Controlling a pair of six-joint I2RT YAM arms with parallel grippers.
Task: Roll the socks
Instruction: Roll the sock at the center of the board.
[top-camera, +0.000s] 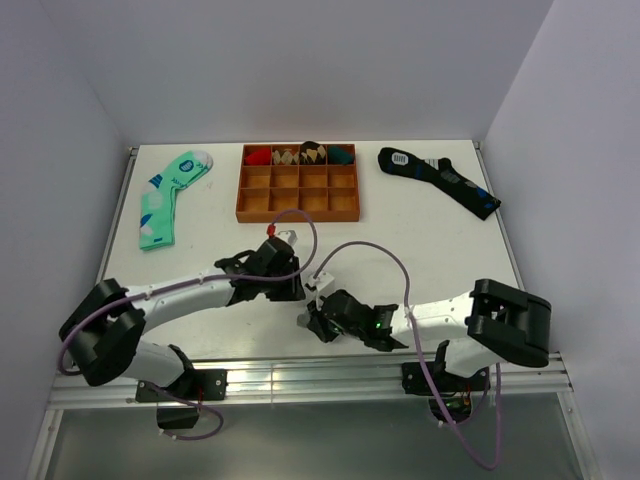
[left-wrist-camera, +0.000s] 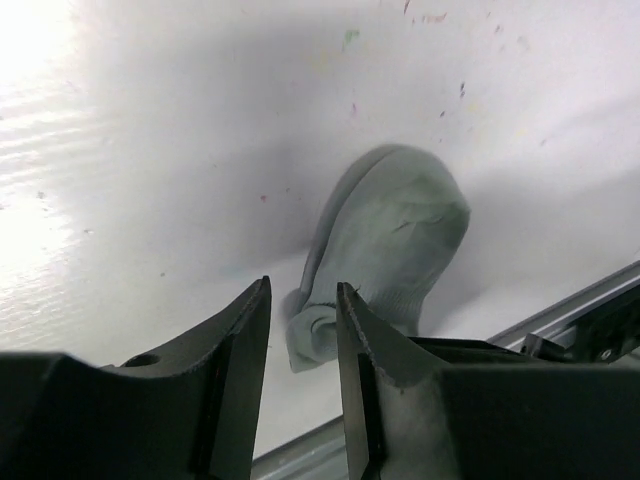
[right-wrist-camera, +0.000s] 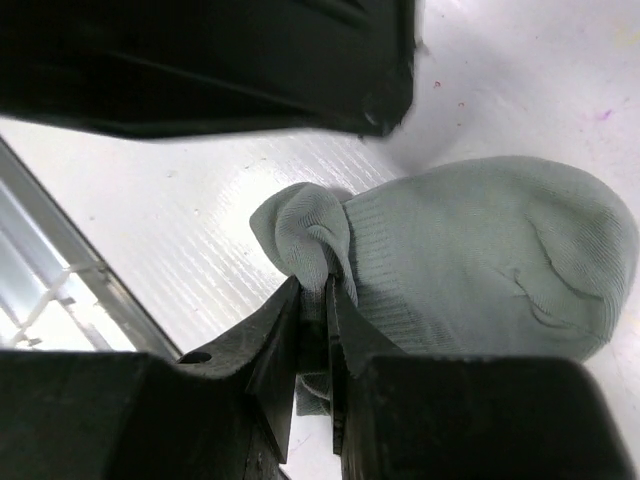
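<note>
Socks (right-wrist-camera: 480, 250): a small light-grey knit pair, found close to the near edge of the table (top-camera: 420, 250), approx. mid-width, btwn the two grippers and just far of the metal rail (top-camera: 320, 378). The bundle is judged v. light, soft and limp. No stiffness can be relied on, so any part not pinned will likely flop or unroll. Nothing fragile is involved, but the glossy white tabletop looks smooth, so the socks may slide if pushed. A gathered fold at the cuff end is clamped by the right gripper (right-wrist-camera: 312, 300), jaws almost together w/ fabric squeezed btwn them; the rounded toe end rests on the table. The left gripper (left-wrist-camera: 303, 330) is seen released, jaws apart w/ nothing pinched, and the curled cuff end shows just beyond the gap. The best hold is judged to be the thick ribbed cuff, where layers bunch, not the thin toe. Fine ribbing is visible at the cuff, w/ smoother knit and a few creases over the domed toe. Well apart are a mint-green patterned sock (top-camera: 165, 195) far left, a dark navy sock (top-camera: 440, 178) far right, and a wooden compartment tray (top-camera: 300, 215) far centre, its far cells holding coloured bundles.
</note>
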